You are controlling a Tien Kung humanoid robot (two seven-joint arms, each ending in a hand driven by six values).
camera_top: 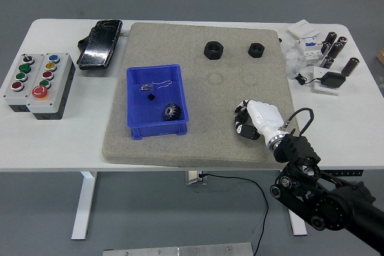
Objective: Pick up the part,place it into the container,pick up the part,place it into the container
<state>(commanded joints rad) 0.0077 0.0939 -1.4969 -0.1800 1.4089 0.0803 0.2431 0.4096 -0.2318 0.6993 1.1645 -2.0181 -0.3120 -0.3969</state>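
Observation:
A blue bin (156, 102) sits on the left part of the grey mat (198, 91). It holds a black gear (171, 111) and a small black piece (150, 95). Two black nuts lie at the mat's far side, a larger one (213, 49) and a smaller one (256, 49). My right hand (245, 122), white with black fingertips, hovers over the mat's near right corner. Its fingers are curled around another black gear. The left arm is out of view.
A button box (37, 84) stands at the table's left. A black device (100, 44) lies at the far left of the mat. Several small electrical parts and cylinders (327, 52) crowd the far right corner.

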